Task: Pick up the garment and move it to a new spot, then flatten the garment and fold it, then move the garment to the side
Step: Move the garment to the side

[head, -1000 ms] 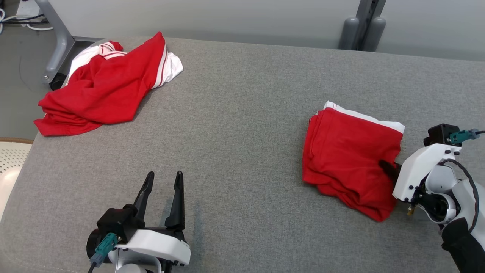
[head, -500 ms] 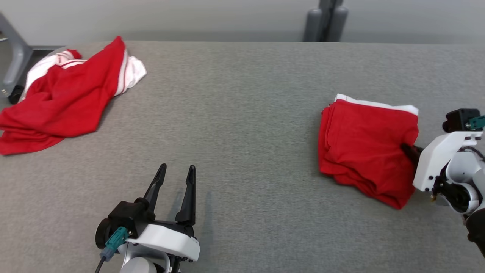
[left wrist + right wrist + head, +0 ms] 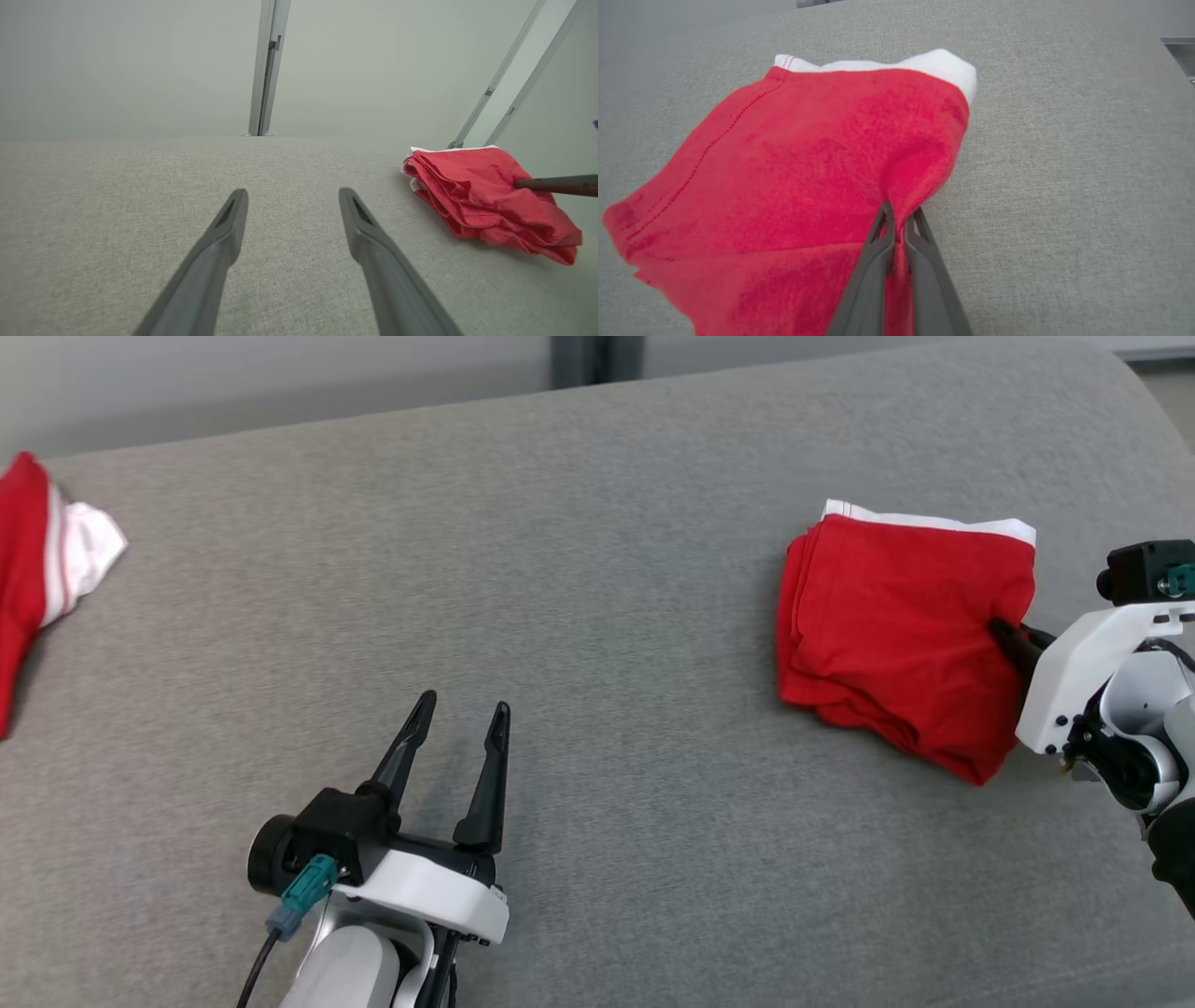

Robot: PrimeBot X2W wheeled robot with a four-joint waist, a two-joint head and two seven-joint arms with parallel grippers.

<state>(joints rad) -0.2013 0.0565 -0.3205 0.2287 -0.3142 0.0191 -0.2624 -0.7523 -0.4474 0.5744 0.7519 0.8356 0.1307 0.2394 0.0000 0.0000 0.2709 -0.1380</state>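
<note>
The folded red fabric garment with a white band along its far edge [image 3: 896, 616] lies on the right part of the grey woven-cloth table [image 3: 607, 523], its layers stacked and its left side showing several folded edges. At the far left of the head view, a second garment, crumpled red cloth with white stripes [image 3: 42, 551], rests on the same table, well apart from the folded one. Low and left of centre, the left gripper [image 3: 465, 702] points up the view over bare cloth, its 2 long dark fingers standing wide apart with only grey table between them. Behind the table's far edge stands a grey upright metal post [image 3: 266, 70]. From the right, the right gripper [image 3: 902, 209] reaches in to the folded garment's right edge, its 2 fingers pressed together on a pinch of red cloth, which puckers into a ridge at the fingertips.
</note>
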